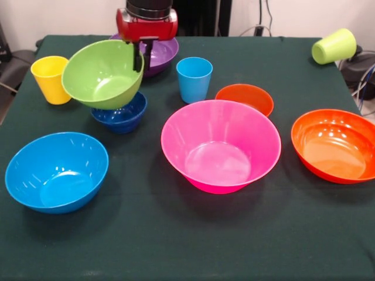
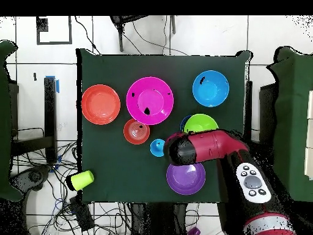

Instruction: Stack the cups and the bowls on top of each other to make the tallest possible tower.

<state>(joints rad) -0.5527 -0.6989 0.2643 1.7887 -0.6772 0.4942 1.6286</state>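
The gripper point(image 1: 139, 58) is clamped on the rim of the green bowl point(image 1: 104, 73), holding it tilted. The bowl hangs just above the small dark blue bowl point(image 1: 121, 115), beside the yellow cup point(image 1: 51, 78).

The red arm point(image 2: 211, 147) reaches over the green table point(image 2: 110, 177), partly covering the lime green bowl point(image 2: 200, 122).

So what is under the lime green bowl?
The small dark blue bowl sits under the tilted lime green bowl, which the gripper holds by the rim. The dark blue bowl's inside is partly covered.
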